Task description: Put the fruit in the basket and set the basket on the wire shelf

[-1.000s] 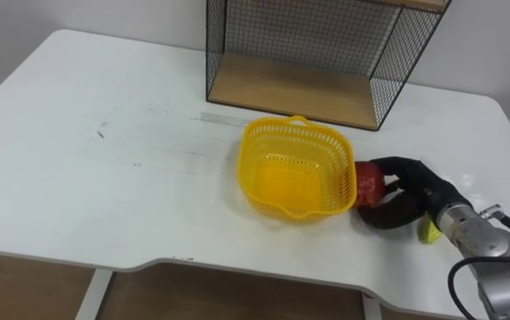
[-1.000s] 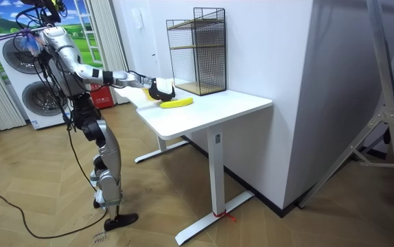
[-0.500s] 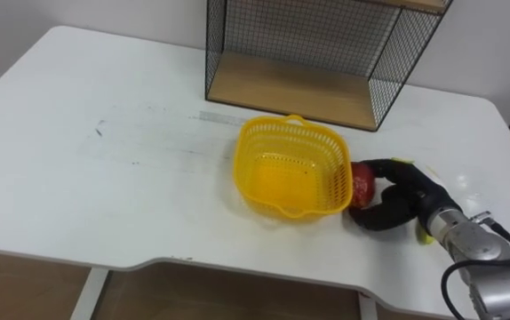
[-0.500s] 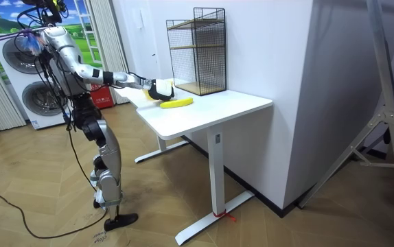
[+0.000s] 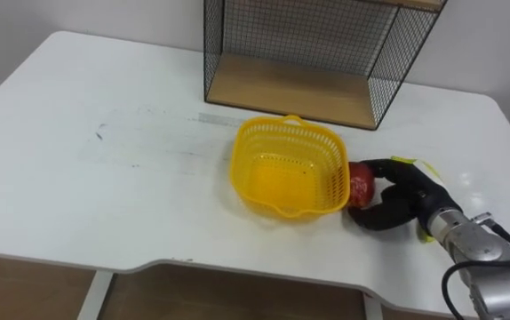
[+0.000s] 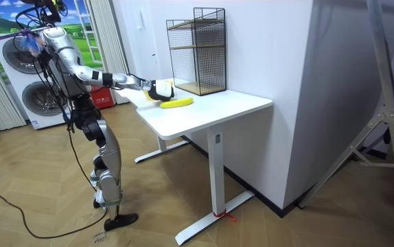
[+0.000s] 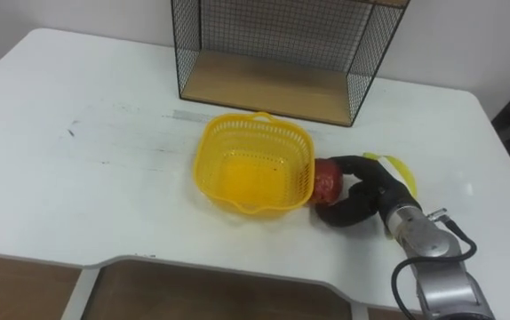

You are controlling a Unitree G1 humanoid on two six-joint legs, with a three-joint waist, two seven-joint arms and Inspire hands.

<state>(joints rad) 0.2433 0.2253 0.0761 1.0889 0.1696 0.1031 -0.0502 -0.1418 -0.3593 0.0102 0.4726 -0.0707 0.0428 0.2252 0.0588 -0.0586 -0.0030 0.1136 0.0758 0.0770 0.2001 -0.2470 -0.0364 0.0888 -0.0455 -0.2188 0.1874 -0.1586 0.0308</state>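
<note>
White tabletop (image 5: pixel 77 196) bore a few small dark marks on its left part. Towards the middle, at the table's back edge, stood the wire shelf (image 5: pixel 326 36), a black mesh frame with a wooden board (image 5: pixel 282 84) as its lowest level. Just in front of it, on the table and apart from the shelf, sat the yellow basket (image 5: pixel 253 191), upright, with its open top facing the camera.

Right of the basket lay the red fruit (image 5: pixel 362 185), outside it, on the table and touching the basket's right wall. The robot's right hand (image 5: pixel 406 191), black, came in from the lower right and was wrapped round that fruit: fingers curled over its far side and the thumb hooked under its near side, so that the fruit was held between them and pressed against the basket. A yellow fruit (image 7: pixel 399 169) lay on the table under and behind this hand, with only its edges showing past the hand.

From the room view, the robot stood upright at the end of the table (image 6: pixel 211 106) on the room view's left, its right arm stretched out level over the tabletop, the hand (image 6: pixel 159 90) close before the shelf.
</note>
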